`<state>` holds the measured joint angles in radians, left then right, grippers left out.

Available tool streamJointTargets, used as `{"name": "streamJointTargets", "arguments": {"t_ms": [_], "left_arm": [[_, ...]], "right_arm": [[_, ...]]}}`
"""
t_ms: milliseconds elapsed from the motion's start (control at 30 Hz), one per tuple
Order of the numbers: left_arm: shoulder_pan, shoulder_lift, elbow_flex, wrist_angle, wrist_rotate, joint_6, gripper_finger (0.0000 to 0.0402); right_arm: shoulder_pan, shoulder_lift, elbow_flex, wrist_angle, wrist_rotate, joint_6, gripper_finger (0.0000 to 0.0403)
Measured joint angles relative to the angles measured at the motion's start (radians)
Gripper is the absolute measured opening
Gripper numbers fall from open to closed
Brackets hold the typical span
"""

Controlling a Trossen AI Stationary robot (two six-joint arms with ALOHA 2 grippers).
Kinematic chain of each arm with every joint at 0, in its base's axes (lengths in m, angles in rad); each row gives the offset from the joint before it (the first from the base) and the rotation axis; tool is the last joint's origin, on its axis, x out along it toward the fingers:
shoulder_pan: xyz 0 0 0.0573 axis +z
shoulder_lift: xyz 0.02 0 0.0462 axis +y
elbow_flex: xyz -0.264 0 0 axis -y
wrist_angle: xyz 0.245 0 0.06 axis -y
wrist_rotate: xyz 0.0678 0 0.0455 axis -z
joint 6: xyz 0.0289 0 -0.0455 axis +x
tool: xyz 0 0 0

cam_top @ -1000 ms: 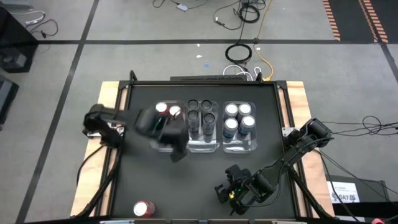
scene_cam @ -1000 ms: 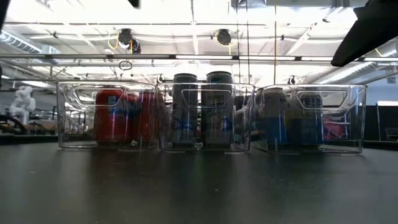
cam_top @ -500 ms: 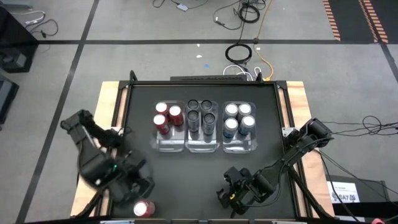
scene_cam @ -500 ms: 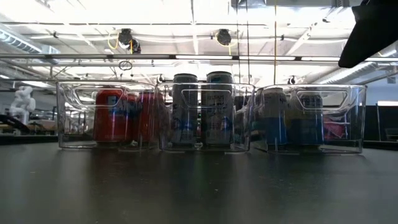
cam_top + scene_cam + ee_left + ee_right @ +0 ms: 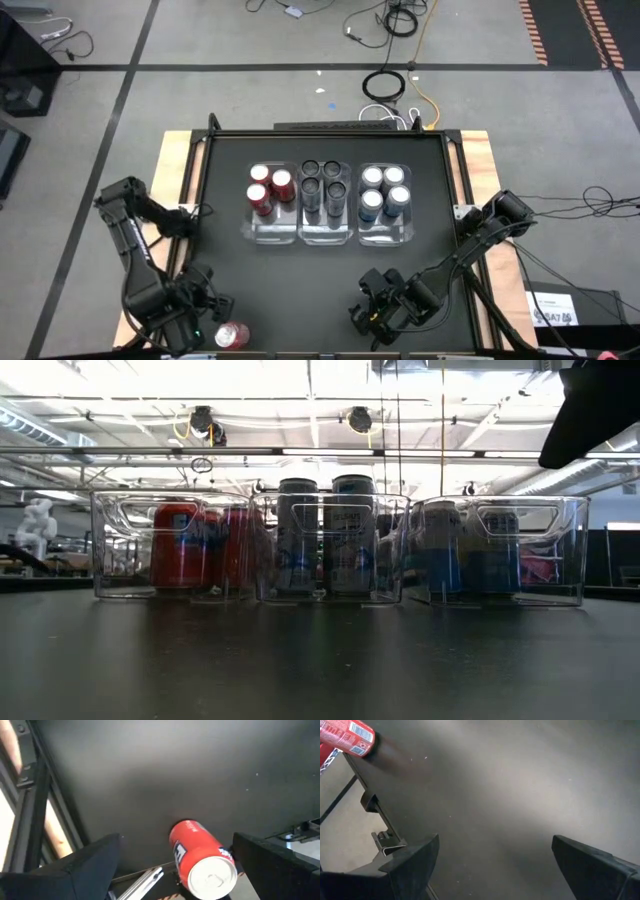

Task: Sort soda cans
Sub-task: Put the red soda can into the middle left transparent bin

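Spread wide and holding nothing, fingers of the left gripper straddling the lone red cylindrical metal can with its silver top; can sitting between the two fingers, closer to the one on the picture's right than to the other, no contact visible with either; in the high view the same red can just beside the left gripper, at the near left corner of the black table. Long axis: apparently upright, silver lid facing the overhead camera, so running straight up across the gap between the fingers and not along it; judged a side-on squeeze of the round wall, once the fingers drop level with the body. Nearer arm plainly the left; right gripper well apart from the can, fingers likewise spread wide and empty, waiting over bare table near the front edge; in its own wrist view the can far beyond the fingers.

Look of the can: glossy red body, white lettering on a label, plain silver lid with a rolled rim; smooth and probably slippery, hence a centred grip likely to matter. Matching destination presumably the clear plastic bin with three red cans, far ahead of the fingers.
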<state>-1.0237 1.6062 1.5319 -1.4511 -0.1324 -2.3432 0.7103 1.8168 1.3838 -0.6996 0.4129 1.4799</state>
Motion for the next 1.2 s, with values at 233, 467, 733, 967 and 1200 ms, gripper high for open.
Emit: {"name": "streamJointTargets", "arguments": {"t_ms": [233, 467, 733, 967, 1200], "left_arm": [[0.000, 0.055, -0.002, 0.042, -0.010, 0.000, 0.0393], [0.000, 0.132, -0.002, 0.097, -0.011, 0.003, 0.0393], [0.000, 0.189, -0.002, 0.179, -0.015, 0.026, 0.0393], [0.000, 0.246, -0.001, 0.241, -0.015, 0.038, 0.0393], [0.000, 0.279, -0.001, 0.326, -0.007, 0.164, 0.0393]], "right_arm": [[0.000, 0.000, 0.000, 0.000, 0.000, 0.000, 0.0382], [-0.002, 0.000, 0.000, 0.000, 0.000, 0.000, 0.0382], [-0.002, 0.000, 0.000, 0.000, 0.000, 0.000, 0.0382], [-0.002, 0.000, 0.000, 0.000, 0.000, -0.001, 0.0382], [-0.002, 0.000, 0.000, 0.000, 0.000, -0.004, 0.0382]]}}
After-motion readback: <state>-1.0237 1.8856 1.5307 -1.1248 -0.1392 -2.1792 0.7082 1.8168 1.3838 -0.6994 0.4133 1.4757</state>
